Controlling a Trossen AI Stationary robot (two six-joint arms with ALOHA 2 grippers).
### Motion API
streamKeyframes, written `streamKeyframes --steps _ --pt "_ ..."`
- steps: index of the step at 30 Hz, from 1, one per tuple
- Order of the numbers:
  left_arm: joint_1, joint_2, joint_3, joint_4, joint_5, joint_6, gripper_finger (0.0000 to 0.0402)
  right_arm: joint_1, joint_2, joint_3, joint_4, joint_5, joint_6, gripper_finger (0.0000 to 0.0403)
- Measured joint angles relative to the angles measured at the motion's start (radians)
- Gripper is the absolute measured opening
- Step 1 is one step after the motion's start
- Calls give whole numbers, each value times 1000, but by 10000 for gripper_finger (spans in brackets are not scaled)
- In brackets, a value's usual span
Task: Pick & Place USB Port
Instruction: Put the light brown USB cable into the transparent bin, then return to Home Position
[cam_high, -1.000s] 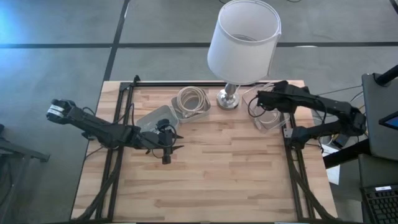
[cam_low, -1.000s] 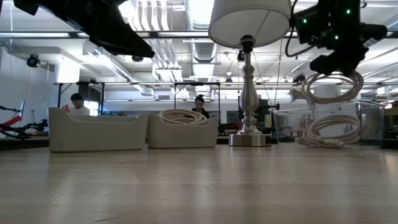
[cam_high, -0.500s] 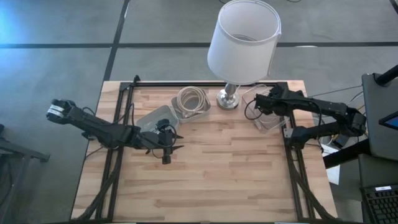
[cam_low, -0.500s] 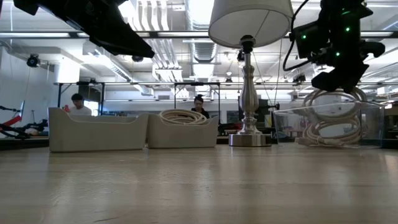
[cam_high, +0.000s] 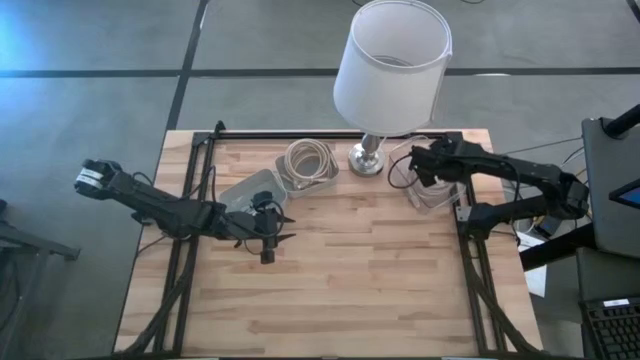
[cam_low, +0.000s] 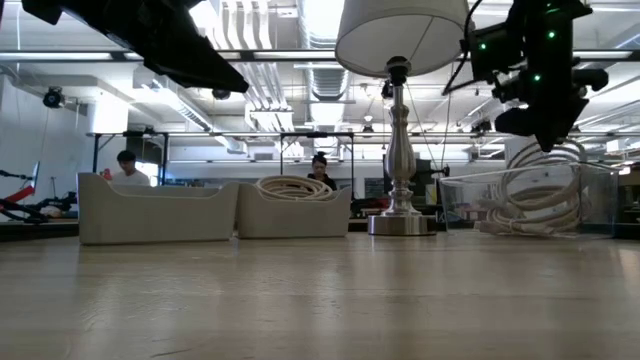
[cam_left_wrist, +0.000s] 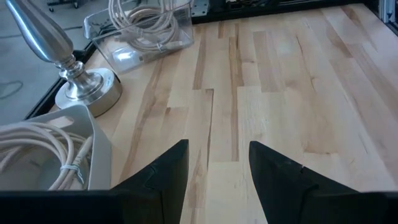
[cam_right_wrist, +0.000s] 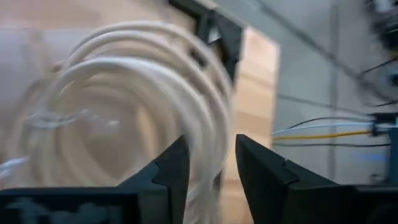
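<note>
A coiled white USB cable (cam_low: 545, 190) stands on edge in the clear bin (cam_low: 470, 205) at the table's right, on another coil lying in it. My right gripper (cam_low: 548, 140) is just above it, pointing down. In the right wrist view its fingers (cam_right_wrist: 211, 146) stand apart, with strands of the coil (cam_right_wrist: 124, 112) running between them. My left gripper (cam_high: 268, 240) waits open over the table's left half, near two white bins. It holds nothing (cam_left_wrist: 217, 168). My right gripper has its two fingers (cam_right_wrist: 168, 168) on either side of the coil's upper loop (cam_right_wrist: 214, 124), coming from above. I cannot tell whether they touch it. The coil's lower part rests inside the clear bin.
A lamp with a white shade (cam_high: 390, 70) has its metal base (cam_high: 368, 158) between the bins at the far edge. One white bin (cam_high: 308, 165) holds another cable coil, and the one beside it (cam_high: 250, 190) stands left of it. Bare wood lies toward the near edge (cam_high: 340, 290).
My right gripper has gone down toward the clear bin. The coil hung clear above the bin a second ago. It has come down with the gripper and now stands inside the bin.
</note>
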Motion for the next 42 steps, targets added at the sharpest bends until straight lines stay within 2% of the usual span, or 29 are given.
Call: streamKeyframes --steps 2,8,13,19,27,30,32,34,37,42 --pt "0 0 0 0 -1 25 172 11 0 15 2 -52 1 134" --pt "0 -51 0 -7 -45 80 172 127 -3 52 4 -63 7 138" --pt "0 -152 0 -8 -112 109 172 257 -11 89 7 -67 67 131" --pt "-2 -293 0 -114 -116 94 172 378 -51 94 -4 -66 122 132" --pt "-2 -399 -1 -248 -113 58 172 427 -105 88 -117 -60 199 128" --pt "-2 -406 -1 -248 -113 58 172 439 -114 87 -78 -63 214 121" --pt "-2 -409 -1 -251 -113 69 172 472 -116 87 12 -64 159 116" --pt "-2 -413 -5 -249 -113 82 172 519 -113 83 177 -65 50 111" --pt "-2 -424 -24 -247 -113 107 172 605 -97 71 475 -76 -208 104" --pt "-2 -488 -69 -215 -113 119 172 721 -89 43 780 -242 -613 96"
